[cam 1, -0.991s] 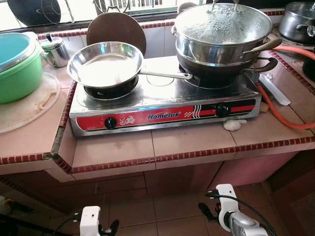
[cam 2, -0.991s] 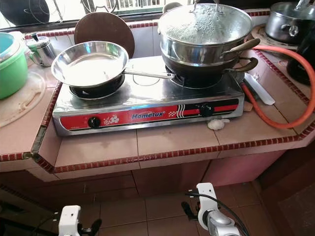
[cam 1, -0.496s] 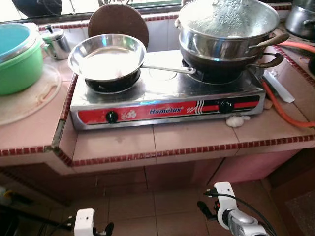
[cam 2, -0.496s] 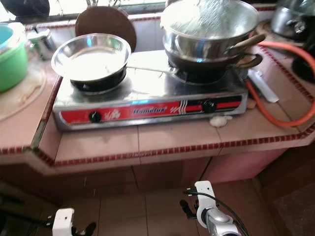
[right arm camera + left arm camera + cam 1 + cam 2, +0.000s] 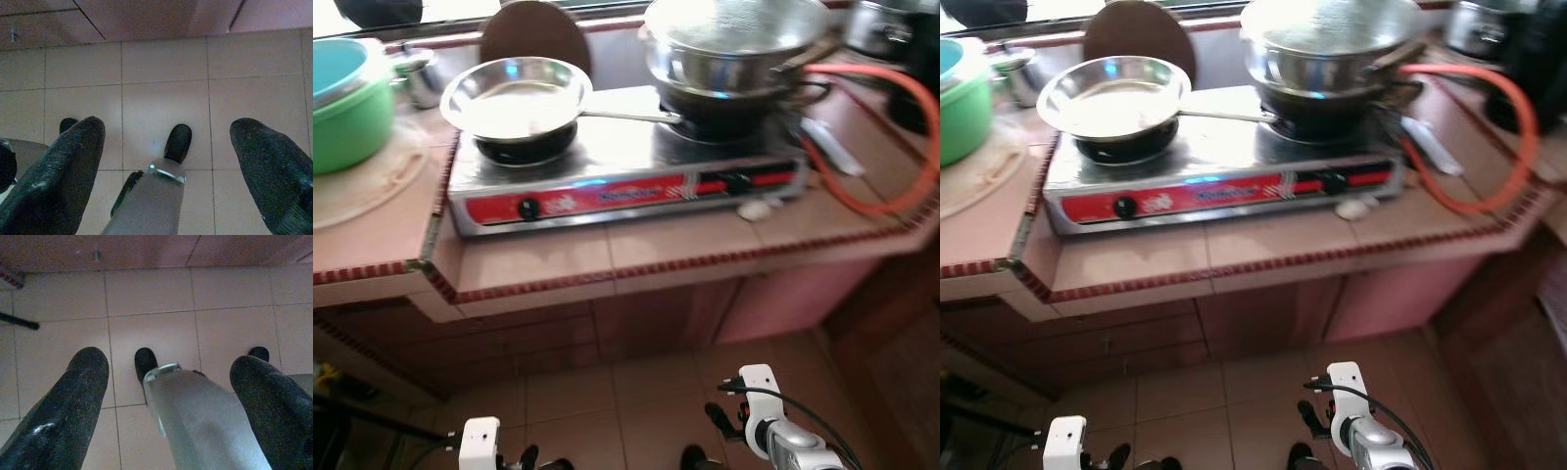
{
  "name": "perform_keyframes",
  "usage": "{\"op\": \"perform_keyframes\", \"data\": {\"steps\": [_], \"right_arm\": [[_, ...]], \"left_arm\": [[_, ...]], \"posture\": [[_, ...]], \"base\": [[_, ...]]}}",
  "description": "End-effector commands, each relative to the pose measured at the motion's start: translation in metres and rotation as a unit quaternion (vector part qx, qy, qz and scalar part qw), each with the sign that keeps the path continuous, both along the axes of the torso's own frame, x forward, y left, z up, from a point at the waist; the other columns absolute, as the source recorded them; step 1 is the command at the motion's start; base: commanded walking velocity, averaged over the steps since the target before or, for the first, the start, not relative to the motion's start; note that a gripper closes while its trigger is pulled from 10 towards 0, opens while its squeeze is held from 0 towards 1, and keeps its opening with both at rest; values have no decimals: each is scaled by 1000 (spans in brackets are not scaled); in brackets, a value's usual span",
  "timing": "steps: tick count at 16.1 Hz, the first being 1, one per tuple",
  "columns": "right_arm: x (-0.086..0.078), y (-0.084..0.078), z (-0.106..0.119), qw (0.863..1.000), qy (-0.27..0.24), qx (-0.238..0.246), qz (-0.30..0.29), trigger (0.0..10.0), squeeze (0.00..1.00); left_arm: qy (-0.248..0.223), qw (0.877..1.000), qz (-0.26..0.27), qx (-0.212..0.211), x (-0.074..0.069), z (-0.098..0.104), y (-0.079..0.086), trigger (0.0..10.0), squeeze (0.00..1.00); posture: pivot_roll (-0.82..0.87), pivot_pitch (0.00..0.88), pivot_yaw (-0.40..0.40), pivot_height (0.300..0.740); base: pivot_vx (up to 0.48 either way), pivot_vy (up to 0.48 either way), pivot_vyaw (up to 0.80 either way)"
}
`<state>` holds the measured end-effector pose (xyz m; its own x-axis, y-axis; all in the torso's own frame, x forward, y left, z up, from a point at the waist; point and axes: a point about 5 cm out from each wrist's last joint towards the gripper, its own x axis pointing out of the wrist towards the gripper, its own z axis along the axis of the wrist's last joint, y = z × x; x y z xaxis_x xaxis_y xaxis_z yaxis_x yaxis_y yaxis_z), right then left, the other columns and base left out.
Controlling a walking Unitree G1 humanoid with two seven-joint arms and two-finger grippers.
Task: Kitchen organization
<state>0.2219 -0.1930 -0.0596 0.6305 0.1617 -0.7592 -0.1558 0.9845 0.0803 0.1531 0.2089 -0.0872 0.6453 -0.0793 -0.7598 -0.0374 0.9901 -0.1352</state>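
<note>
A steel two-burner stove with a red front stands on the tiled counter. An empty steel frying pan sits on its left burner. Stacked lidded pots sit on the right burner. Both arms hang low over the floor in front of the counter. My left gripper and my right gripper are open, with nothing between their fingers, and point down at the floor tiles. The picture is a little blurred.
A green bowl rests on a pale round board at the left. A brown round board leans behind the pan, with a small steel pot next to it. An orange hose and a knife lie right of the stove, and garlic in front of its right end.
The whole picture has shifted and blurred, so the camera moved: more floor and more of the right counter end show. Both arms still hang low but have moved; nothing on the counter moved.
</note>
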Motion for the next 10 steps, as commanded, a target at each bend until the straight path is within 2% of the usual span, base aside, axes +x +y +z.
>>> {"op": "perform_keyframes", "data": {"steps": [1,10], "right_arm": [[-3,1,-2,1000,7,0,-3,10000,0],[-6,2,-4,1000,13,2,1,10000,0]], "left_arm": [[15,1000,6,5,-8,-3,3,10000,0],[2,1000,3,3,-5,-2,-3,10000,0]], "posture": [[-55,92,50,740],[-48,101,51,740]], "base": [[-292,0,0],[-285,0,0]]}}
